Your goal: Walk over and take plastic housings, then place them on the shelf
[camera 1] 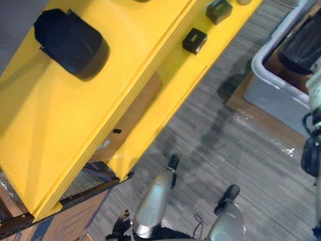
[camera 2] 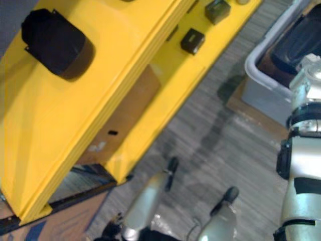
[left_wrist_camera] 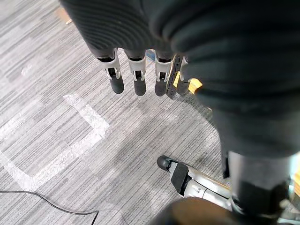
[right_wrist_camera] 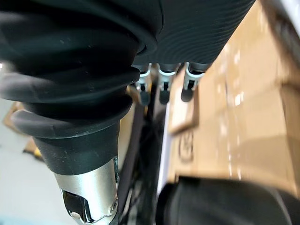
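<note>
A large black plastic housing [camera 1: 70, 42] lies on the top board of the yellow shelf [camera 1: 60, 130], at the far left. More black housings [camera 1: 301, 45] fill a grey bin [camera 1: 273, 75] at the right. My left hand [left_wrist_camera: 136, 75] hangs over the grey floor with its fingers straight and nothing in it. My right hand [right_wrist_camera: 164, 89] is beside stacked cardboard boxes [right_wrist_camera: 248, 103], its fingers relaxed and holding nothing. A dark rounded thing [right_wrist_camera: 225, 201] shows near that hand; I cannot tell what it is.
Two small black boxes [camera 1: 194, 40] [camera 1: 218, 11] sit on the shelf's lower yellow board. A cardboard box [camera 1: 135, 110] stands under the shelf. The bin rests on a brown board [camera 1: 261, 118]. Striped grey floor [camera 1: 225, 145] lies between shelf and bin.
</note>
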`<state>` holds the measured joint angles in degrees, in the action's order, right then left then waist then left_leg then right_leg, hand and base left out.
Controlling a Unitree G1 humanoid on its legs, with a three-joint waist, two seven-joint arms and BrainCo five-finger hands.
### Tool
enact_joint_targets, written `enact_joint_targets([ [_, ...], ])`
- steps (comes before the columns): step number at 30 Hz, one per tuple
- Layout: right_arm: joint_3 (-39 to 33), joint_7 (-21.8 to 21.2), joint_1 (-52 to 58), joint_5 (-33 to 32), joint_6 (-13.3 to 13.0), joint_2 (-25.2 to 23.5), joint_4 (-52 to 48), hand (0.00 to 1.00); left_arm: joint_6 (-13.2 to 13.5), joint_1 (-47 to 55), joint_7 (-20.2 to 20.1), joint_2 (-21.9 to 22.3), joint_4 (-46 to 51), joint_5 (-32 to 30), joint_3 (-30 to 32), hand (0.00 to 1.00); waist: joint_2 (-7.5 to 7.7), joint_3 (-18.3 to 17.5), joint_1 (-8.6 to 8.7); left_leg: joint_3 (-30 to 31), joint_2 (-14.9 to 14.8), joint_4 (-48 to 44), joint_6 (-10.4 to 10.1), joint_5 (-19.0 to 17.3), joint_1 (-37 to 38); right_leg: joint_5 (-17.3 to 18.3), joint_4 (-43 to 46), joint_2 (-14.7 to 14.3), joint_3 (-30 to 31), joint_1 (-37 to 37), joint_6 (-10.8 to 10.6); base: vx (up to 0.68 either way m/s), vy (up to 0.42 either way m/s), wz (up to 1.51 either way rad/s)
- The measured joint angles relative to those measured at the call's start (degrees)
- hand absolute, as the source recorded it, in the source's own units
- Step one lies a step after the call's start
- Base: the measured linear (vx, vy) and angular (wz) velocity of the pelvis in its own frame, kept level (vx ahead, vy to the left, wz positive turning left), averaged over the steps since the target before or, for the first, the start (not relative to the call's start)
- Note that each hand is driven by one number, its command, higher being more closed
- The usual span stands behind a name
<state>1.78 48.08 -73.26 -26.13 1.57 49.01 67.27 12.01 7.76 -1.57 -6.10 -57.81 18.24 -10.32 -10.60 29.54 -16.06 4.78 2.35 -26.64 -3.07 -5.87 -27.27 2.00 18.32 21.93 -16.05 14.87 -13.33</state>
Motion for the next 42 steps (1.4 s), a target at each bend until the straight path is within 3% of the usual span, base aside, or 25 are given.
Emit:
enact_joint_targets([
  [6,2.5,-0.1,-1.2,4.6,3.6,2.2,1.2,0.00,-1.0,0.0,-2.0,0.5,-1.7,2.2,-1.1,0.00,-1.83,-1.2,-0.40,0.9,0.4,0.4,-0.1,0.3,-0.8,0.7,0.6,0.4,-1.1,0.5,0.1,0.00,-0.003,0.09],
  [10,2.4,6.9,-1.8,4.4,4.1,2.4,1.3,0.00,-2.4,0.0,-2.1,0.6,-1.9,4.4,-2.2,0.00,-3.07,-2.1,-1.22,0.8,0.5,1.0,-0.1,0.3,-0.8,1.2,1.0,0.6,-1.1,1.1,0.2,0.00,0.000,0.00],
  [13,2.4,7.9,-1.8,4.4,5.8,3.1,1.3,0.00,-2.6,0.0,-2.2,0.8,-2.3,4.4,-2.3,0.00,-3.81,-2.6,-1.63,0.8,0.5,1.3,-0.1,0.3,-0.8,1.3,1.1,0.7,-1.1,1.2,0.3,0.00,0.000,0.00],
  [21,2.4,7.8,-1.5,4.0,10.0,3.9,3.3,0.00,-2.4,0.2,-4.4,1.1,-5.2,4.8,-3.0,0.00,-6.39,-4.5,-2.67,0.6,0.6,2.7,-0.4,0.6,-0.9,1.5,0.9,0.9,-1.1,2.1,0.4,0.01,-0.013,-0.01],
  [28,2.4,7.5,0.9,3.2,10.3,4.5,3.3,0.00,-2.4,0.2,-5.5,2.1,-6.8,6.7,-4.1,0.00,-8.64,-6.2,-4.62,0.6,0.8,3.1,-0.4,0.6,-2.6,1.5,0.3,1.0,-1.3,3.6,0.4,0.00,-0.014,0.00],
  [34,5.0,5.6,1.5,4.0,11.9,7.7,3.3,0.00,-2.4,0.1,-6.8,2.1,-7.6,8.5,-5.5,0.00,-10.04,-7.3,-6.76,1.3,1.3,3.0,-0.4,0.6,-4.2,1.5,-0.1,1.3,-2.4,4.3,0.4,0.01,-0.018,0.07],
  [35,5.0,5.7,1.7,4.0,12.1,8.0,3.3,1.00,-2.4,0.1,-6.9,2.1,-7.6,8.7,-5.6,0.00,-10.07,-7.4,-6.88,1.4,1.3,3.0,-0.4,0.6,-4.3,1.5,-0.1,1.3,-2.6,4.3,0.4,0.00,-0.026,0.07],
  [42,5.2,5.6,3.0,4.7,14.0,11.2,3.3,1.00,-2.1,-0.1,-8.4,2.1,-8.2,10.8,-6.1,0.00,-10.40,-7.6,-8.34,2.3,1.4,1.9,-0.6,0.4,-6.0,1.5,-0.1,1.2,-3.5,5.1,0.5,-0.03,-0.009,0.03],
])
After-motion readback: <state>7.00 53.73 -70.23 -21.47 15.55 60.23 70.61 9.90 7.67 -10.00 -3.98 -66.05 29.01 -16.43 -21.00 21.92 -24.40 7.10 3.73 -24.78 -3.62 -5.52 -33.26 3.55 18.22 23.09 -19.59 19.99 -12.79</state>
